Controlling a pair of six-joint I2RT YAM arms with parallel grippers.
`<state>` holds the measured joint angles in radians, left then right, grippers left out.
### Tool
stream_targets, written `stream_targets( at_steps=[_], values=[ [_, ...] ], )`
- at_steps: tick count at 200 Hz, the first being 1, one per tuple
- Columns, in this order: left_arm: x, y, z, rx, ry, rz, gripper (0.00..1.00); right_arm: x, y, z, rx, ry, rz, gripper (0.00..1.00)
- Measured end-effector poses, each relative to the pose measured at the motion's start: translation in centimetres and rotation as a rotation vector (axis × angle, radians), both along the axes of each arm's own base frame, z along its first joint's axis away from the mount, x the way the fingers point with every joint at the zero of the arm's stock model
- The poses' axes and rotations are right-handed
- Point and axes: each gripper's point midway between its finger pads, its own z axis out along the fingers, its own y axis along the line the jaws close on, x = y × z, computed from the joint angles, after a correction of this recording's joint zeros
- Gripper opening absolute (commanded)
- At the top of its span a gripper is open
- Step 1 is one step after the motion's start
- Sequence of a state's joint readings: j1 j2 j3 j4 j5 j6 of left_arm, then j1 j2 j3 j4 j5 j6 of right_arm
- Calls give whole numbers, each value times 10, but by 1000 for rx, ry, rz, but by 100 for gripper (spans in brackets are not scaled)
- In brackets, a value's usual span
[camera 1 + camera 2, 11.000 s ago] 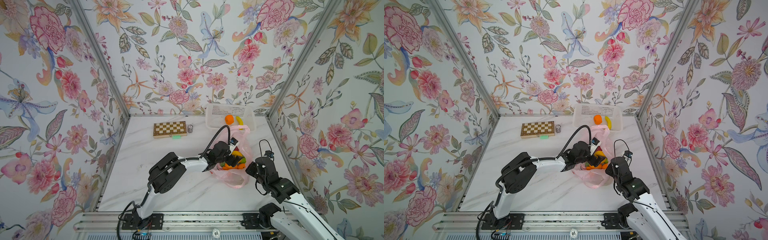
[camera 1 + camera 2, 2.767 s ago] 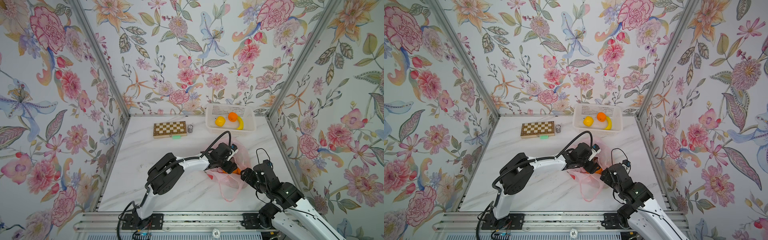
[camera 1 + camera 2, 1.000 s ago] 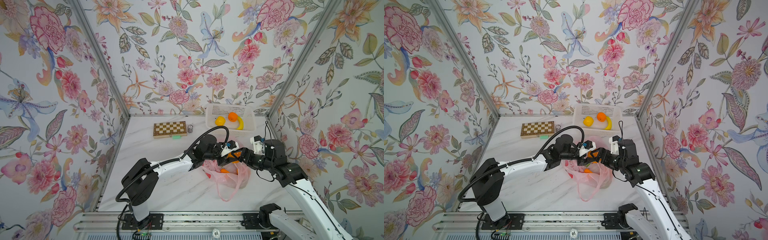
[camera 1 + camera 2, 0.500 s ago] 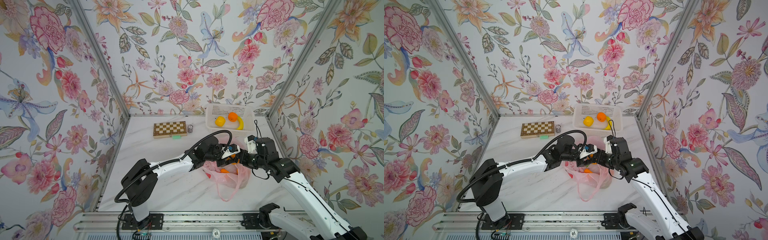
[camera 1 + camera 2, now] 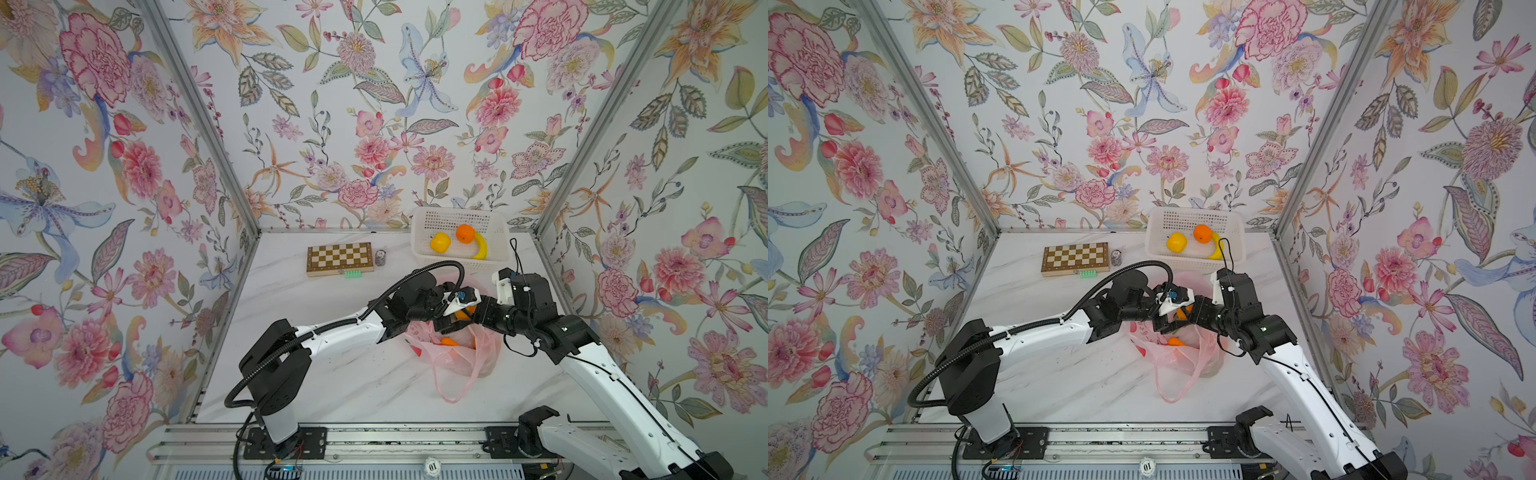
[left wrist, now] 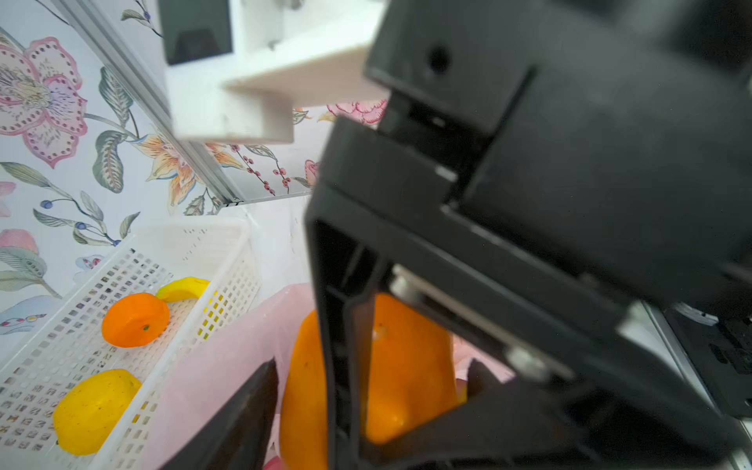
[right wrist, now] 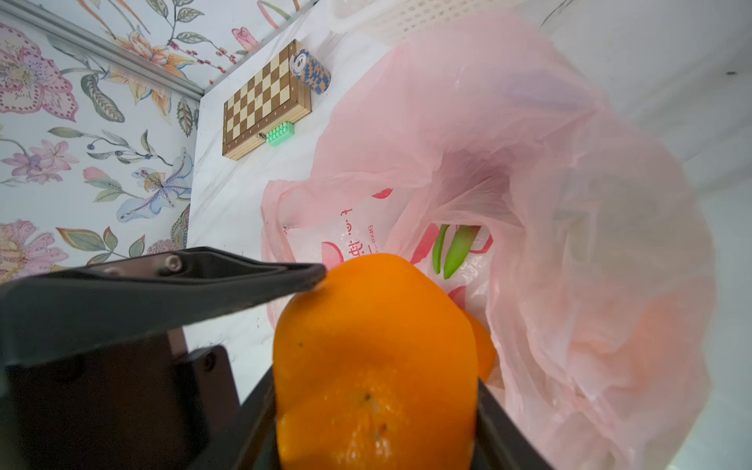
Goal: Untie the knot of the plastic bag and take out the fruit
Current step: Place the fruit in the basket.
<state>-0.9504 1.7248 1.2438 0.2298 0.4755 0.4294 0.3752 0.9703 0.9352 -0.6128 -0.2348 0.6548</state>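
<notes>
— Where do we have the orange (image 7: 374,346)?
— Above the open pink bag (image 5: 465,357), on the right side of the table (image 5: 324,374). Our right gripper (image 7: 401,329) clamps it.
— And our left gripper (image 6: 366,398)?
— Its fingers (image 6: 244,411) flank the orange; we cannot tell whether they touch.

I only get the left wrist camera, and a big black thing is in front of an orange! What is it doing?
Observer: That is the right end effector; its own wrist camera shows the orange between its fingers, one tip touching it.
Kid: Is more fruit in the bag?
Observer: Yes, something green shows deeper inside the pink bag; which fruit, I cannot tell.
Kid: What else is on the table?
Observer: A top view shows a chessboard left of the white basket, a stack of chips beside it.
</notes>
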Motion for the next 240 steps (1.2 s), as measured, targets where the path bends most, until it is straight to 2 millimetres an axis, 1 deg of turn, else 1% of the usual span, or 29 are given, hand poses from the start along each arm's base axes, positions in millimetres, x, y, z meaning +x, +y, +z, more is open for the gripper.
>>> stream_targets(
  at_steps=[28,41,62,73,93,110,122,130,131,140,142,152,169,178,195,201,217,223,240],
  values=[
    [2,11,18,-29,-37,50,96,12,-9,18,0,-45,-47,47],
    [3,18,22,-36,-48,74,98,22,-13,31,1,-75,-68,47],
    [2,31,24,-35,-46,121,99,41,-18,45,-5,-110,-91,48],
    [3,38,25,-38,-35,147,99,54,-21,52,-10,-127,-101,48],
    [7,50,31,-59,-6,197,99,78,-23,57,-26,-139,-112,50],
    [13,60,36,-75,26,246,99,103,-23,61,-40,-145,-115,50],
    [21,68,39,-88,54,296,99,126,-22,64,-49,-148,-116,50],
    [25,71,39,-94,71,319,99,137,-21,64,-52,-151,-115,50],
    [25,71,39,-94,71,319,99,141,-21,65,-52,-154,-116,50],
    [31,76,39,-102,93,353,99,157,-21,62,-58,-149,-116,50],
    [32,77,39,-104,102,360,99,163,-20,63,-60,-151,-115,50],
    [37,81,39,-116,131,387,99,178,-20,61,-65,-151,-115,50],
    [50,92,37,-137,186,442,99,210,-18,53,-75,-145,-114,50],
    [59,101,36,-150,220,476,99,223,-17,47,-79,-139,-113,50],
    [76,117,34,-175,273,540,99,249,-15,35,-90,-124,-112,49],
    [83,124,34,-187,290,564,99,259,-14,27,-95,-115,-112,49],
    [98,140,34,-211,322,616,99,278,-11,13,-103,-99,-111,49],
    [104,146,33,-219,333,637,99,288,-9,4,-107,-90,-113,49],
    [115,161,29,-232,359,674,98,306,-10,-16,-126,-69,-125,49]
  ],
)
